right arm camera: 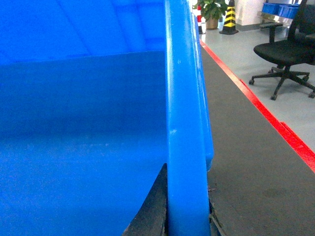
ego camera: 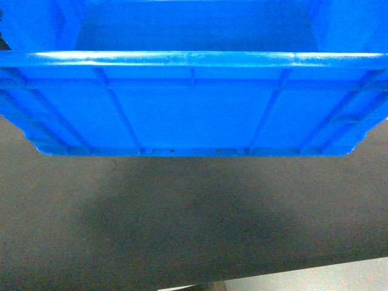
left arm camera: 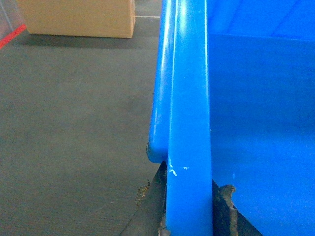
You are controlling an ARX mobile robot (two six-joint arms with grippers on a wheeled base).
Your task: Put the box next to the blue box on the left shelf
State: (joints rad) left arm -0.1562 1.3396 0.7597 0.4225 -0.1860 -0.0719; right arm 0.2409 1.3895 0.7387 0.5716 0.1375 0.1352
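**Crate lifted, shelf not yet in sight**

Crate rims fill the nearest part of both wrist views. The left hand [left arm camera: 189,223] is clamped on the left rim of the box [ego camera: 194,115], one dark pad on each side of the wall. The right hand [right arm camera: 184,216] is clamped likewise on the right rim. In the head view the box is held up in front of the robot, its ribbed near wall and two base notches above the dark floor [ego camera: 194,218], with a shadow beneath it; it seems to be off the ground.

Inside, the box shows only bare blue walls and bottom; nothing is seen in it.

Farther off, a cardboard carton [left arm camera: 78,17] stands on the floor to the left. To the right lie a red floor stripe [right arm camera: 266,115], an office chair [right arm camera: 285,59], a striped cone [right arm camera: 230,17] and a potted plant [right arm camera: 212,12].

By my reading, the pickup is done. Carrying to the left shelf and setting down beside the other blue box remain; neither shelf nor that box can be made out with certainty.
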